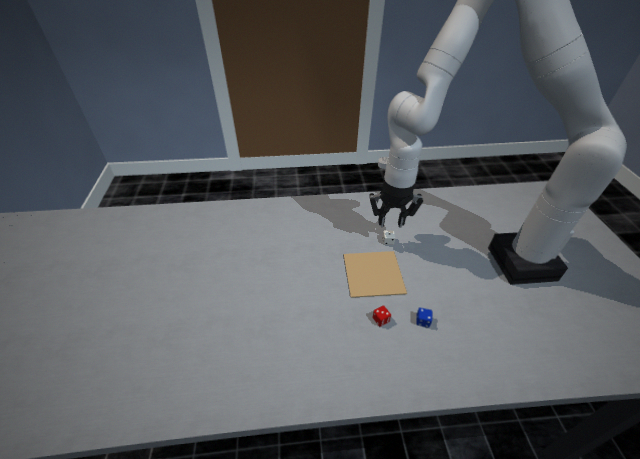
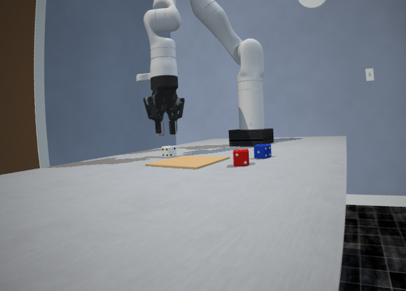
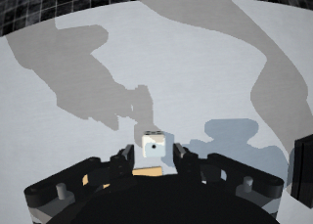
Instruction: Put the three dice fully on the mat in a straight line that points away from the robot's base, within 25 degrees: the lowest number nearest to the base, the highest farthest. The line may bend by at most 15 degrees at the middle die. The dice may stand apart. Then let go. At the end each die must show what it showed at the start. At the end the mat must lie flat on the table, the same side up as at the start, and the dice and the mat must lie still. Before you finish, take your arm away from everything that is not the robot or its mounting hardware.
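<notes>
A white die (image 1: 388,236) sits on the table just beyond the far edge of the tan mat (image 1: 374,273). My gripper (image 1: 391,221) hangs a little above the white die, pointing down, half open and empty. In the exterior view the gripper (image 2: 166,131) hangs clear above the white die (image 2: 169,151). In the wrist view the white die (image 3: 153,145) shows one dot on top and lies between the fingertips. A red die (image 1: 381,315) and a blue die (image 1: 424,317) stand on the table off the mat's near edge. The mat (image 2: 188,161) lies flat.
The robot base (image 1: 527,260) stands on the table to the right of the mat. The table's far edge runs behind the gripper, with dark tiled floor beyond.
</notes>
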`<action>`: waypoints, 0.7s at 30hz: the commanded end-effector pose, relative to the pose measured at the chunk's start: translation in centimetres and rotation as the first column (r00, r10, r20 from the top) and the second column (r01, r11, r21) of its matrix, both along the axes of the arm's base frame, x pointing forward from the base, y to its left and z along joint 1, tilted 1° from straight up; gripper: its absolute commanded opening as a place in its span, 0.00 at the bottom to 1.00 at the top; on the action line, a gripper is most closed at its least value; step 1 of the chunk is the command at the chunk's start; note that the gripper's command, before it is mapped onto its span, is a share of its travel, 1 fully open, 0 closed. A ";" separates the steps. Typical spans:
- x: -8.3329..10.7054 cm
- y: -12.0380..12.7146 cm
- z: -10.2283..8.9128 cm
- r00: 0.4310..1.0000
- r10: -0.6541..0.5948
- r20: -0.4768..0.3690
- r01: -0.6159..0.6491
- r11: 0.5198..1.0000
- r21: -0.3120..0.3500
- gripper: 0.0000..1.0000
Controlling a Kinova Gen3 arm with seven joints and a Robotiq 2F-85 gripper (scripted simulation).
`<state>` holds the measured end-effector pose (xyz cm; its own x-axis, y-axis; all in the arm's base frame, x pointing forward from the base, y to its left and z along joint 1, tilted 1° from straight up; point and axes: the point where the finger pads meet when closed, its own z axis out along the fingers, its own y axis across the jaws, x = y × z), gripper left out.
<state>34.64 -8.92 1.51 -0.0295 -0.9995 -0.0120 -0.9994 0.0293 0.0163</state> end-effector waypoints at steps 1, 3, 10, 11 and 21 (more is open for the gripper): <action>-0.1 0.4 -0.7 1.000 0.006 0.000 -0.006 1.000 0.006 0.46; -0.1 0.4 -1.0 1.000 0.006 0.000 -0.006 1.000 0.006 0.46; -0.1 0.4 -1.6 1.000 0.006 0.000 -0.006 1.000 0.006 0.46; -0.1 0.4 -1.6 1.000 0.006 0.000 -0.006 1.000 0.006 0.46; -0.1 0.4 -2.0 1.000 0.006 0.000 -0.006 1.000 0.006 0.46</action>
<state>34.56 -8.81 -0.25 -0.0277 -0.9995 -0.0135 -0.9994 0.0274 0.0188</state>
